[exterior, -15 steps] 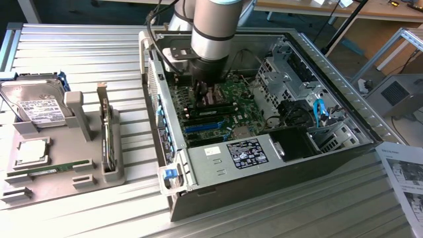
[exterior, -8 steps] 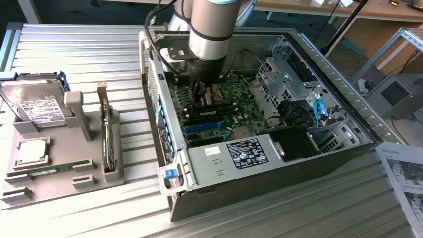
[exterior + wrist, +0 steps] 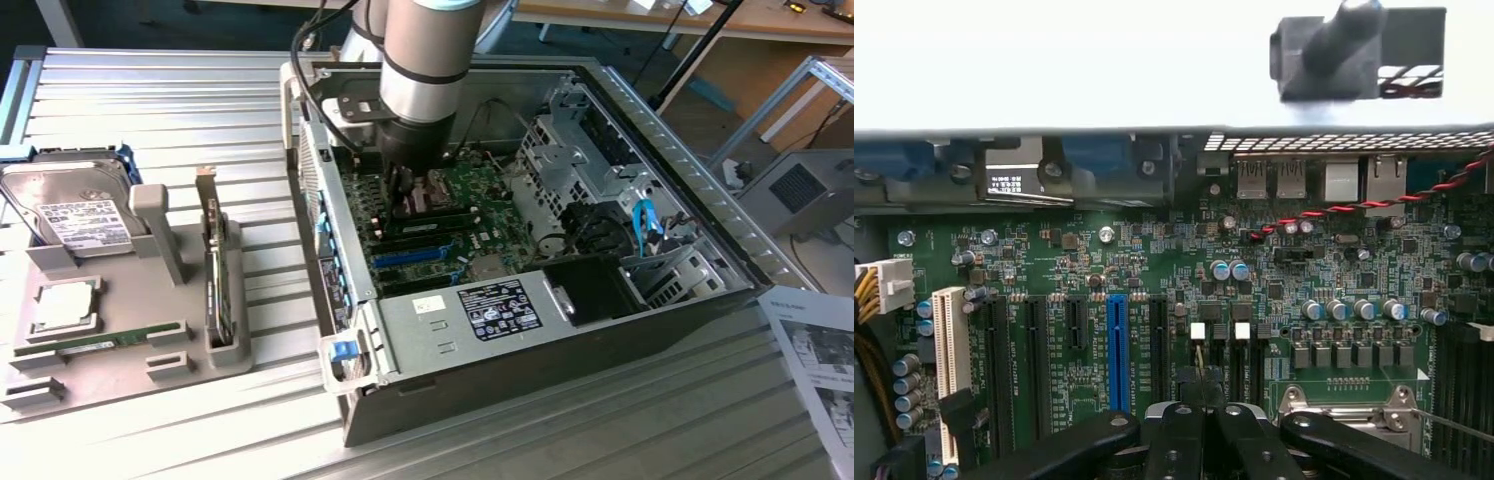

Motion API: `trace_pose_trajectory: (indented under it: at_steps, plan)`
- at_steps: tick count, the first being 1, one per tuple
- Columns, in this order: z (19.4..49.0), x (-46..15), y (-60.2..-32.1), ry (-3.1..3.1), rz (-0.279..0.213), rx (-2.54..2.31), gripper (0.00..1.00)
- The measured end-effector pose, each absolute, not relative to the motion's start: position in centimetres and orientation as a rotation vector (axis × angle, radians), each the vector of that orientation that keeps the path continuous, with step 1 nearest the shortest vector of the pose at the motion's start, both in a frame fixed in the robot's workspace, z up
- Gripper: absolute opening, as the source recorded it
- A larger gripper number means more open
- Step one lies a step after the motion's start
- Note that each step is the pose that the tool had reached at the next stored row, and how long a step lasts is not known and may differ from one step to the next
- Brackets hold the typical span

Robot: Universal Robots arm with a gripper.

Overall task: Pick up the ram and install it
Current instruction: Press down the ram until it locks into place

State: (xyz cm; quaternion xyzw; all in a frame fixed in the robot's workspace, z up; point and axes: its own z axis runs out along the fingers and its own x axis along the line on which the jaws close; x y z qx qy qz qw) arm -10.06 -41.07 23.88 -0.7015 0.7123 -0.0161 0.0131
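Fingers [image 3: 1199, 420] of black gripper [image 3: 1201, 438]: pressed together, holding nothing | just beyond fingertips: green motherboard [image 3: 1154, 270] inside open grey computer case [image 3: 441, 345] | well apart from fingers: thin green ram stick [image 3: 91, 347] lying in grey parts tray [image 3: 174, 375] | advice: approach squarely, grip mid-length.

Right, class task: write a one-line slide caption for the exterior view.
Robot arm's gripper lowered into the open computer case over the motherboard; a ram lies in the grey tray outside.
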Motion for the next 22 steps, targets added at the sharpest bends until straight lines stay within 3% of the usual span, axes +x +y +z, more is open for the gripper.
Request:
trace_pose_trajectory:
  at_steps: [22]
  plan:
    - [23.14, -10.07, -41.16, 2.220, -0.050, -2.186, 0.11]
